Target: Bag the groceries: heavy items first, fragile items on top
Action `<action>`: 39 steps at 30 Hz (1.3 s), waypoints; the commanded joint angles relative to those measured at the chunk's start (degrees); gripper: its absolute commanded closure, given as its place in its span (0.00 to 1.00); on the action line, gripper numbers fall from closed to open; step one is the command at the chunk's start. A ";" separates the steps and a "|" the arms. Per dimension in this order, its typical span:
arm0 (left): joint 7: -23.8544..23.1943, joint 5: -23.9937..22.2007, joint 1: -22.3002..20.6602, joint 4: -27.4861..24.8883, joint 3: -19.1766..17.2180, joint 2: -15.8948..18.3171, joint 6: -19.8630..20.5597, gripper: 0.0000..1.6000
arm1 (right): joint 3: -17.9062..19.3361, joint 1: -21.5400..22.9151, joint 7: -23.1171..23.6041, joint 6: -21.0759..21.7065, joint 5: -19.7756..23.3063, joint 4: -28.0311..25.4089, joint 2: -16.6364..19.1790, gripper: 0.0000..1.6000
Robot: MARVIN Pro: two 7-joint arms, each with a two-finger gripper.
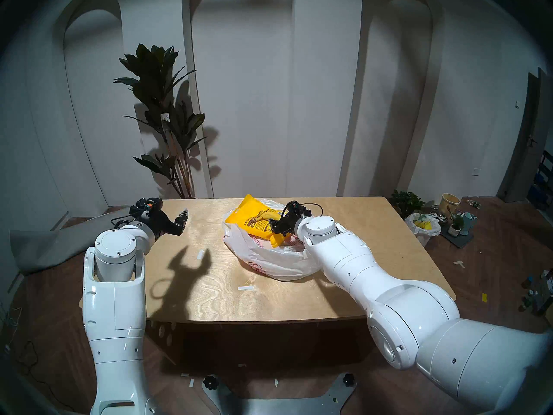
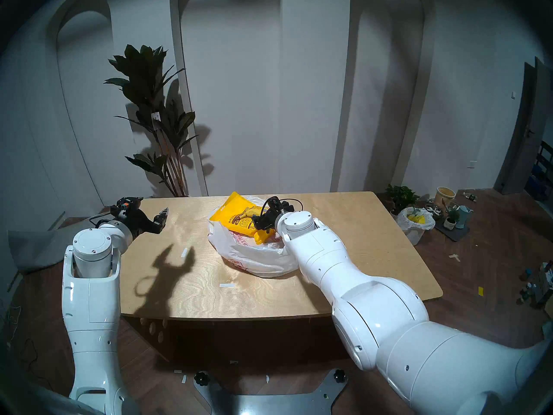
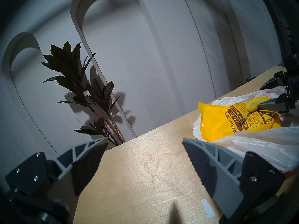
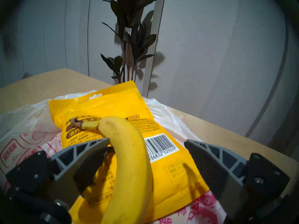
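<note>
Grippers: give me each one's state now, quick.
Left gripper: open, empty, above the table.
Right gripper: open, fingers either side of the banana, not clamping it.

Banana (image 4: pixel 129 155) lying on yellow pouch (image 4: pixel 174 173) (barcode up), inside printed white bag (image 1: pixel 269 255)

Bare tabletop (image 1: pixel 269 291) lies open toward six and nine o'clock of the bag (image 1: pixel 278 255); the right claw (image 4: pixel 146 142) blocks its three o'clock side.

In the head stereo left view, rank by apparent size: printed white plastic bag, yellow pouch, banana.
1. Translucent white plastic shopping bag with red print: largest.
2. Flat bright-yellow rectangular pouch.
3. Small curved yellow banana: smallest, partly hidden by the right arm's black fingers.
</note>
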 commanded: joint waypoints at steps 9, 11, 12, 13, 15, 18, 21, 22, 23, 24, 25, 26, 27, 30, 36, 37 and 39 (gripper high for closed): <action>0.09 -0.37 -2.04 -1.46 0.98 0.54 -0.66 0.00 | 1.64 6.24 1.87 -1.81 0.06 -8.50 2.45 0.00; 0.09 -0.46 -2.25 -1.55 1.23 0.62 -0.73 0.00 | 2.26 7.60 1.97 -2.33 0.08 -10.26 3.08 0.00; 0.10 -0.53 -2.46 -1.63 1.47 0.68 -0.82 0.00 | 3.10 8.82 1.87 -3.00 0.10 -11.70 3.92 0.00; 0.10 -0.53 -2.46 -1.63 1.47 0.68 -0.82 0.00 | 3.10 8.82 1.87 -3.00 0.10 -11.70 3.92 0.00; 0.09 -0.58 -2.56 -1.67 1.67 0.70 -0.89 0.00 | 4.14 9.27 1.71 -3.29 0.34 -12.55 4.83 0.00; 0.08 -0.67 -2.67 -1.58 2.06 0.74 -1.00 0.00 | 6.54 11.09 1.10 -4.57 0.69 -15.13 6.92 0.00; 0.21 -0.74 -2.83 -1.34 2.26 0.93 -1.07 0.00 | 10.28 12.67 -0.05 -5.95 1.74 -17.66 9.73 0.00; 0.24 -0.77 -2.95 -1.33 2.30 1.03 -1.12 0.00 | 11.58 13.52 -0.47 -6.29 2.23 -18.90 10.57 0.00; 0.32 -0.78 -3.05 -1.37 2.22 1.10 -1.15 0.00 | 12.24 13.23 -0.75 -6.41 2.46 -19.31 11.10 0.00; 0.32 -0.78 -3.05 -1.37 2.22 1.10 -1.15 0.00 | 12.24 13.23 -0.75 -6.41 2.46 -19.31 11.10 0.00; 0.38 -0.81 -3.22 -1.41 2.20 1.22 -1.22 0.00 | 13.43 13.05 -1.17 -6.75 2.81 -20.24 11.89 0.00; 0.45 -0.85 -3.36 -1.46 2.09 1.30 -1.25 0.00 | 14.22 12.53 -1.54 -6.86 3.09 -20.61 12.40 0.00; 0.55 -0.91 -3.56 -1.50 2.02 1.40 -1.31 0.00 | 15.47 12.06 -1.96 -7.10 3.50 -21.81 13.14 0.00; 0.87 -1.18 -4.11 -1.61 1.74 1.58 -1.42 0.00 | 18.01 10.09 -2.97 -7.44 4.34 -23.26 14.37 0.00; 1.18 -1.78 -4.53 -1.76 1.46 1.54 -1.65 0.00 | 21.68 5.99 -4.18 -7.27 5.71 -25.22 15.52 0.00; 1.22 -1.84 -4.52 -1.75 1.43 1.53 -1.66 0.00 | 21.98 5.31 -4.21 -7.13 5.86 -25.37 15.54 0.00; 1.29 -2.03 -4.52 -1.70 1.35 1.46 -1.69 0.00 | 22.75 3.86 -4.40 -6.93 6.25 -25.81 15.56 0.00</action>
